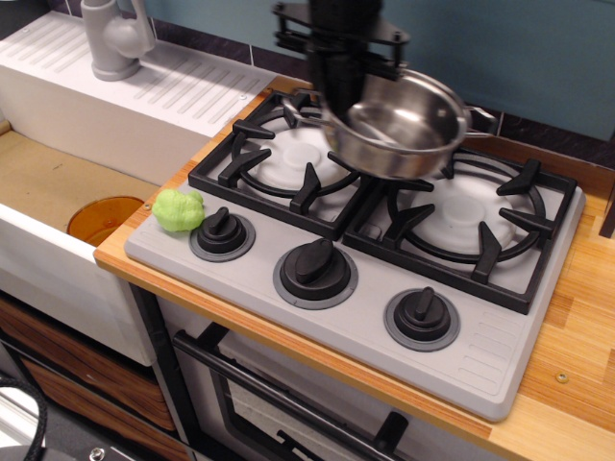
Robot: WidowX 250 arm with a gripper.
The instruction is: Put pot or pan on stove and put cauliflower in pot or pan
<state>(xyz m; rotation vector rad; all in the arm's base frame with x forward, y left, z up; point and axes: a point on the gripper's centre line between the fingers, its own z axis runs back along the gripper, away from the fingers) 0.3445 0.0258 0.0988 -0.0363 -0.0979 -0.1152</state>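
Observation:
The shiny steel pan (pixel 404 130) hangs tilted in the air above the stove (pixel 375 288), between the left and right burners. My gripper (pixel 336 101) is shut on the pan's left rim and holds it clear of the grates. The light-green cauliflower (pixel 179 209) lies at the stove's front left corner, next to the left knob (pixel 222 231), well away from the gripper.
A round orange disc (pixel 104 217) lies in the sink at the left. A grey faucet (pixel 113 36) stands on the white drainboard at the back left. Wooden counter (pixel 577 346) runs along the stove's right side. Two more knobs (pixel 315 269) sit at the stove's front.

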